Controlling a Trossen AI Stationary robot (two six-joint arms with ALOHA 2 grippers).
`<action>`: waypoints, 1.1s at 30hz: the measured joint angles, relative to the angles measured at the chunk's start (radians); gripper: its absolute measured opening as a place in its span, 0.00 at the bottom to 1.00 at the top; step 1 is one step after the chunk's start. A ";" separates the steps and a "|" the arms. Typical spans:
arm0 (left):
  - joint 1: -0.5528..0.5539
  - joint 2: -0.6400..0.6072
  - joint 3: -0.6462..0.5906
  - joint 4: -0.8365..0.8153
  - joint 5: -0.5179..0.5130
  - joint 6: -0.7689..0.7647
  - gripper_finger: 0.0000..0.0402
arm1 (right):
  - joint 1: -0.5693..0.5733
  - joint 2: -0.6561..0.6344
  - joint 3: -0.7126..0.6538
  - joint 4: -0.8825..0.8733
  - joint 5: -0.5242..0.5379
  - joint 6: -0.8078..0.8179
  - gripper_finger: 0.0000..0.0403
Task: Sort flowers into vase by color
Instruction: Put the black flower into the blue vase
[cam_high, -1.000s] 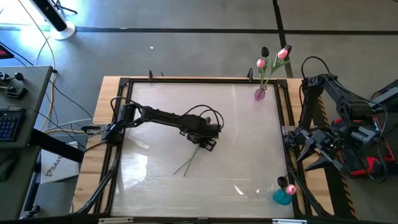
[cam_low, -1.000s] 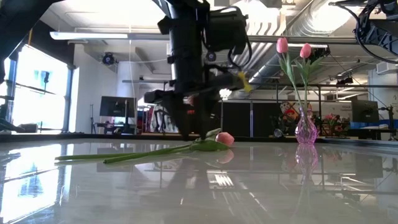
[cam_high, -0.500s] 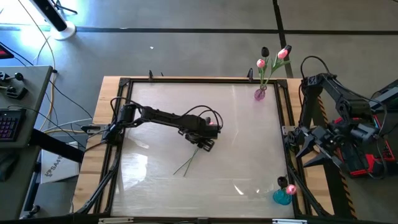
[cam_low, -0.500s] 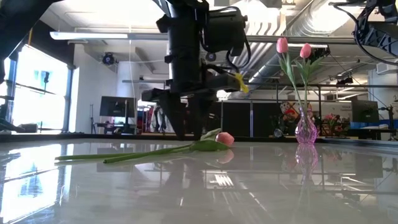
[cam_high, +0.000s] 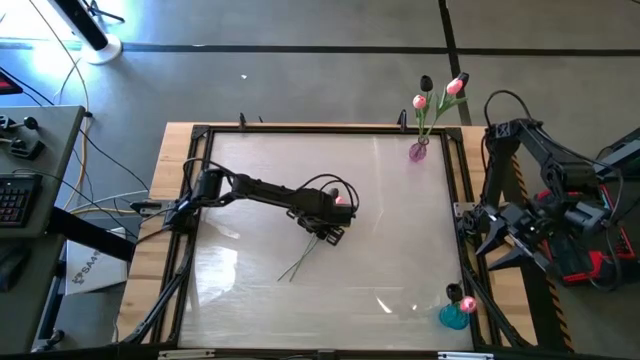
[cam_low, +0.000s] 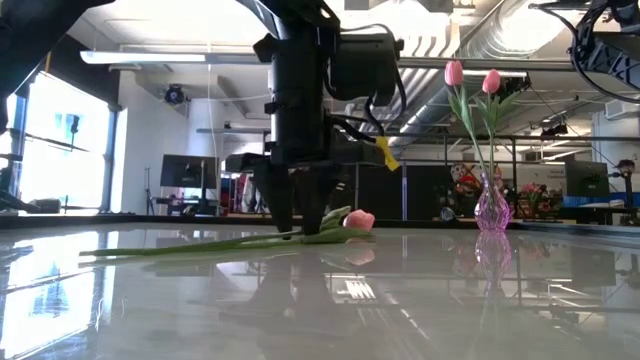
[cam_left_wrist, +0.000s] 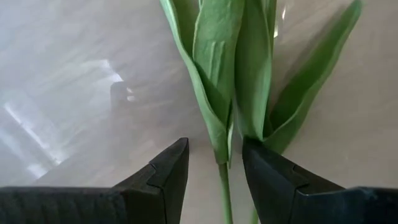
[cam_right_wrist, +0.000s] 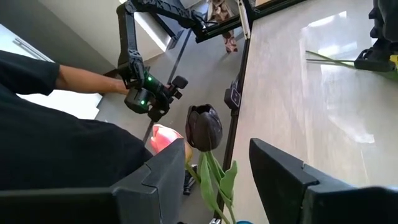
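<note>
On the glossy white table (cam_high: 250, 290), a pink tulip (cam_low: 358, 220) lies mid-surface. The left gripper (cam_left_wrist: 214, 168) straddles its stem, fingers parted (pickup step); next, close and lift toward the purple vase (cam_high: 418, 151). The right gripper (cam_right_wrist: 214, 180) waits off-table, released.

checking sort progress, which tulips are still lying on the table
The pink tulip mid-table, its stem flat between the open left gripper's fingers. A black tulip lies beside it; the other tulips stand upright in the purple vase and the blue vase.
</note>
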 joint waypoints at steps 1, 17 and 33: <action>-0.001 0.000 0.000 0.000 -0.001 0.000 0.35 | 0.000 0.001 0.000 0.000 0.000 0.003 0.41; -0.005 -0.042 -0.008 -0.052 0.017 0.000 0.03 | 0.000 0.005 0.000 0.000 0.003 0.024 0.41; -0.035 -0.264 -0.005 0.164 -0.192 0.055 0.00 | -0.042 0.003 -0.003 -0.056 0.405 0.022 0.41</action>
